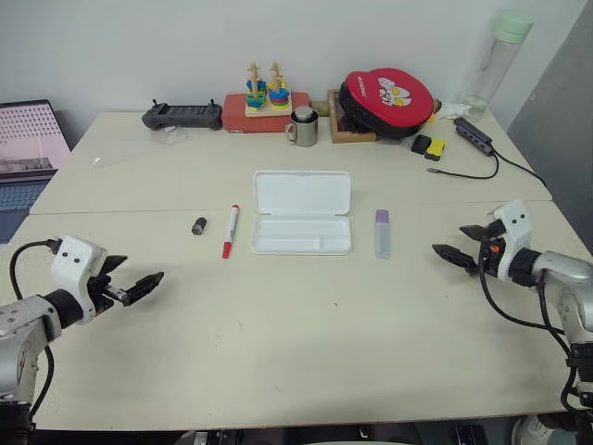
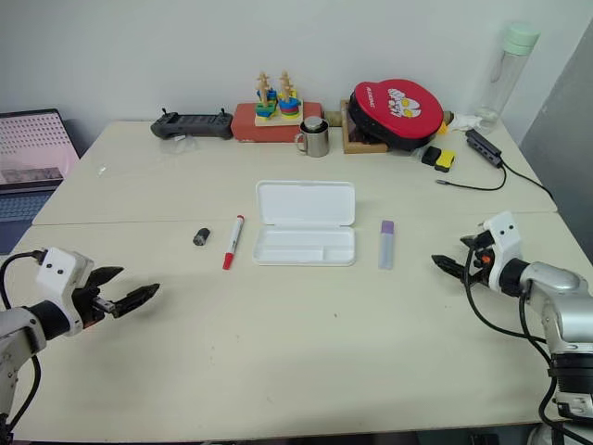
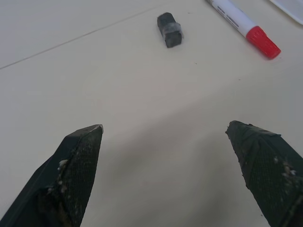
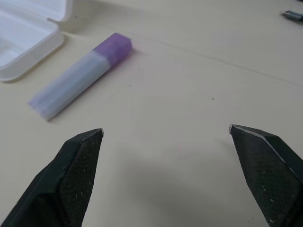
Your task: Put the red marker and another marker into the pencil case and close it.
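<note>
Head stereo pair: high, facing forward and down over the whole desk [image 1: 296, 352]. Wrist cameras: low, close to the desktop, looking along their own fingers. Shared with the head pair: red marker [image 3: 246, 26], purple marker [image 4: 80, 78].

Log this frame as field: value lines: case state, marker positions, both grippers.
pencil case: open, lid flat toward the far side, tray empty
red marker: on table, left of case, apart from it
purple marker: on table, right of case, apart from it
dark stubby cylinder: left of red marker
left gripper: open, empty, over bare table
right gripper: open, empty, right of purple marker
</note>
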Robot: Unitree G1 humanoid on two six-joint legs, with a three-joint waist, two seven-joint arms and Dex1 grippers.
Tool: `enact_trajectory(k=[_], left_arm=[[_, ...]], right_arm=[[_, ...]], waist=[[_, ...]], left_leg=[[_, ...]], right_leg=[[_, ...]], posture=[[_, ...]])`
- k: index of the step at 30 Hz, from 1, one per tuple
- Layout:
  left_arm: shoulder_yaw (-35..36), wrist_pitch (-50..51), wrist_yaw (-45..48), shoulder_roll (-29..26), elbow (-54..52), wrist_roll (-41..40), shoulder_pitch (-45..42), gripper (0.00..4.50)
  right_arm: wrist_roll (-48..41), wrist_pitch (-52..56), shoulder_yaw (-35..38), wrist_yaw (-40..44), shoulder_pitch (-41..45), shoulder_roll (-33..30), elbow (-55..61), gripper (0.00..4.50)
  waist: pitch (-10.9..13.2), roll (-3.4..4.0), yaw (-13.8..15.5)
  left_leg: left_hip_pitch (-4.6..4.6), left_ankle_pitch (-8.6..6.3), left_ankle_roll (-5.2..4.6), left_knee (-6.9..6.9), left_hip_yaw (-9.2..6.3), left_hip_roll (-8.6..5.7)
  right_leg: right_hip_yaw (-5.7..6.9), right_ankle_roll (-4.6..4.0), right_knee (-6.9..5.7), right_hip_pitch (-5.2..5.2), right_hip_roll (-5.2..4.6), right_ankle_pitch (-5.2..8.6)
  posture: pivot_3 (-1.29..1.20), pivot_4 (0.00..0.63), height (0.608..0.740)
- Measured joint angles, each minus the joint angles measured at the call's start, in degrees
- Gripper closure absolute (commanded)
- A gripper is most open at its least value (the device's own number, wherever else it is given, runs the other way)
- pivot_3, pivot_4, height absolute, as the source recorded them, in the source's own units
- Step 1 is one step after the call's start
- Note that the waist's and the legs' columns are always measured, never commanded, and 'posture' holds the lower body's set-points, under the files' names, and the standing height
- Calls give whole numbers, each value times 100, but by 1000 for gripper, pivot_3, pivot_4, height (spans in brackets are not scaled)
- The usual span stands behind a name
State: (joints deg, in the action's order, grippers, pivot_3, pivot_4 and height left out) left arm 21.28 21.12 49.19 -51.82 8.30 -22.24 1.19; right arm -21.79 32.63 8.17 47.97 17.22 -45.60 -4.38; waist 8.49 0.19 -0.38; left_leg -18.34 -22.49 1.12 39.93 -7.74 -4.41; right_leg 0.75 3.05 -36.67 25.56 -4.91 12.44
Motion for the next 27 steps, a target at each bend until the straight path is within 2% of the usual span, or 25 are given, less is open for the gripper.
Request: enact_trajectory(k=[4,27], left_arm=[[-99,118,158,-79,48,75,26,0],[-174,557,139,-31,-380,30,13,0]], right_arm=[[15,85,-16,229,0,-174,77,8],[-96,325,-28,393,42,-78,225,8]], waist=[[2,-1,4],[7,-6,11]], left_leg=[[0,0,0,0,0,1],[-2,0,1,1,1,1]], right_leg=[[1,0,-1,2,0,0],[-1,0,-3,4,-1,0]], posture=[[0,150,740],[0,150,740]])
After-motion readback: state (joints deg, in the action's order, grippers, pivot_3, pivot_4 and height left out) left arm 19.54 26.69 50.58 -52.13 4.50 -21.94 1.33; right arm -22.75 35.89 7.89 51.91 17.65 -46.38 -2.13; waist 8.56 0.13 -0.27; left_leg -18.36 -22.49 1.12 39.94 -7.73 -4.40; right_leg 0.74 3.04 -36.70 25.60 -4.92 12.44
